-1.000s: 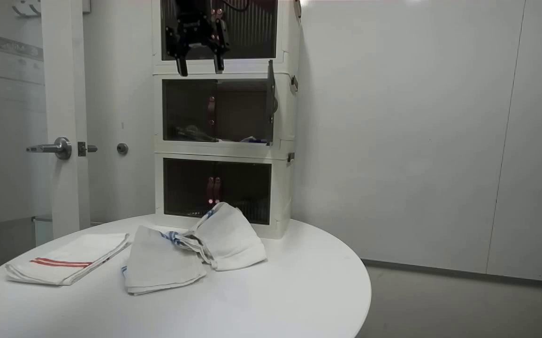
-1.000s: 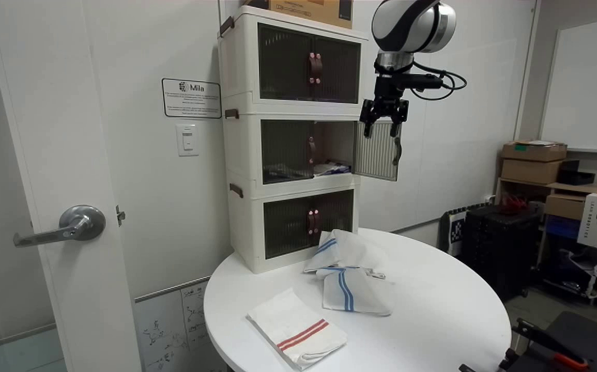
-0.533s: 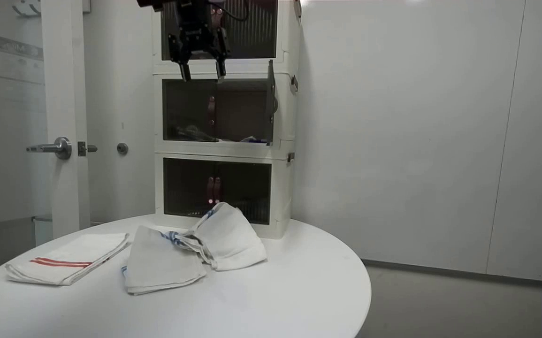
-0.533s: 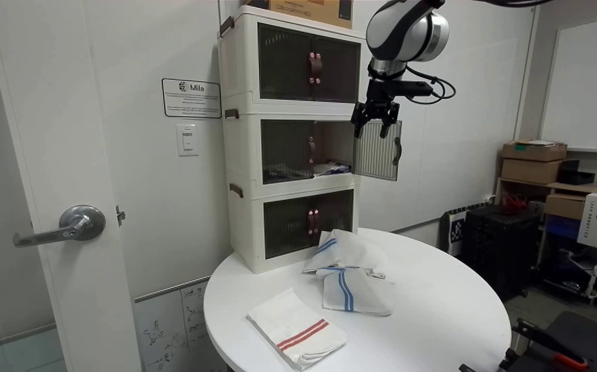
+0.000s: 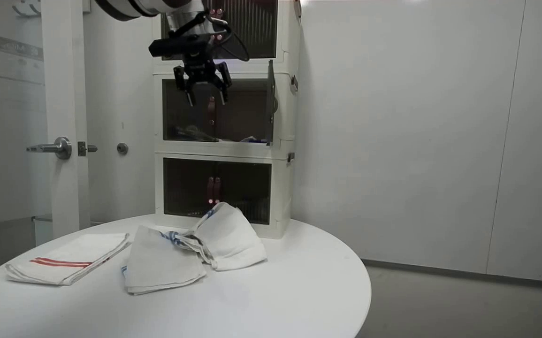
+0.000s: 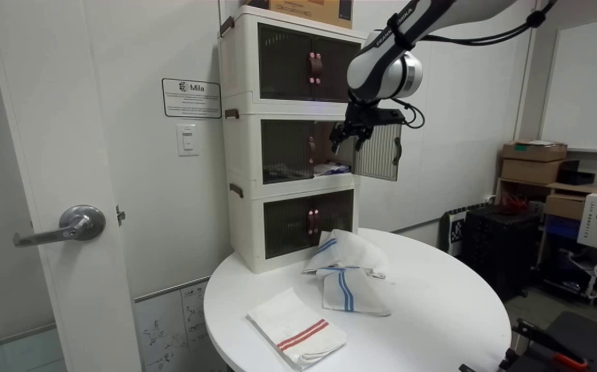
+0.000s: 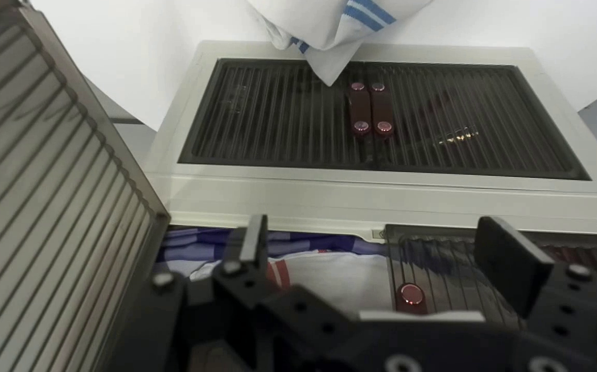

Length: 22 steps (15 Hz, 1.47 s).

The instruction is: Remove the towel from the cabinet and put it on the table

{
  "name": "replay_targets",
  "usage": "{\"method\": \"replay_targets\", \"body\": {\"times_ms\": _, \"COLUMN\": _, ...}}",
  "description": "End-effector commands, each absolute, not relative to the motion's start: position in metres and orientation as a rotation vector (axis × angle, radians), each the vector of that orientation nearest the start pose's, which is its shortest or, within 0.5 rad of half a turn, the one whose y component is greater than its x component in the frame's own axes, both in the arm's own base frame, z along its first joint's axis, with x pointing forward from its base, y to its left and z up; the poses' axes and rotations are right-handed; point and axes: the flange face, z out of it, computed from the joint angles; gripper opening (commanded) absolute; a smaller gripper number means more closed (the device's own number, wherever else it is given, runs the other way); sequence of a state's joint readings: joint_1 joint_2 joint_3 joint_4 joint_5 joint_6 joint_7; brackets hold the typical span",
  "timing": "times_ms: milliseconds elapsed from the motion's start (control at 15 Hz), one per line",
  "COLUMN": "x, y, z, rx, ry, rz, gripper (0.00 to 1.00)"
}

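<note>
A white towel with red stripes (image 7: 329,274) lies in the open middle compartment, with a blue-purple checked cloth (image 7: 298,245) along its front edge. In an exterior view only a small part of the cloths (image 6: 332,168) shows inside. The white stacked cabinet (image 6: 244,139) stands on the round white table (image 6: 432,320). My gripper (image 7: 376,230) is open and empty. In both exterior views the gripper (image 5: 208,99) (image 6: 347,149) hangs in front of the middle compartment, above the cloths' level and slightly tilted. The back of the compartment is mostly hidden.
The clear ribbed door (image 6: 376,155) stands swung open beside the gripper; the compartment's other door (image 6: 287,152) is shut. On the table lie a folded red-striped towel (image 6: 298,330) and two blue-striped towels (image 6: 357,292) (image 5: 233,239). The lower doors (image 7: 381,113) are shut.
My gripper has moved down and toward the cabinet, from the upper compartment's height to the front of the middle one. It has tilted and stays open. The towels and doors have not moved.
</note>
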State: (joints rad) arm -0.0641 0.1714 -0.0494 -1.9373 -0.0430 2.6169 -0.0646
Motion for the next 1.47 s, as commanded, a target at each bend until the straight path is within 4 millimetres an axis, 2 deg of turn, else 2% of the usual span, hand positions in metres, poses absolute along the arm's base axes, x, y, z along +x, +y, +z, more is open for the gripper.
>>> {"method": "replay_targets", "body": {"times_ms": 0, "x": 0.657, "y": -0.082, "z": 0.442, "rx": -3.133, "ry": -0.036, "rz": -0.846, "gripper": 1.00}}
{"method": "replay_targets", "body": {"times_ms": 467, "x": 0.695, "y": -0.112, "z": 0.421, "rx": -3.126, "ry": -0.058, "rz": -1.001, "gripper": 1.00}}
{"method": "replay_targets", "body": {"times_ms": 867, "x": 0.718, "y": -0.113, "z": 0.398, "rx": -3.131, "ry": -0.129, "rz": -1.040, "gripper": 1.00}}
{"method": "replay_targets", "body": {"times_ms": 1133, "x": 0.731, "y": -0.117, "z": 0.395, "rx": -3.102, "ry": -0.056, "rz": -1.139, "gripper": 1.00}}
{"method": "replay_targets", "body": {"times_ms": 1400, "x": 0.740, "y": -0.118, "z": 0.388, "rx": -3.102, "ry": -0.076, "rz": -1.152, "gripper": 1.00}}
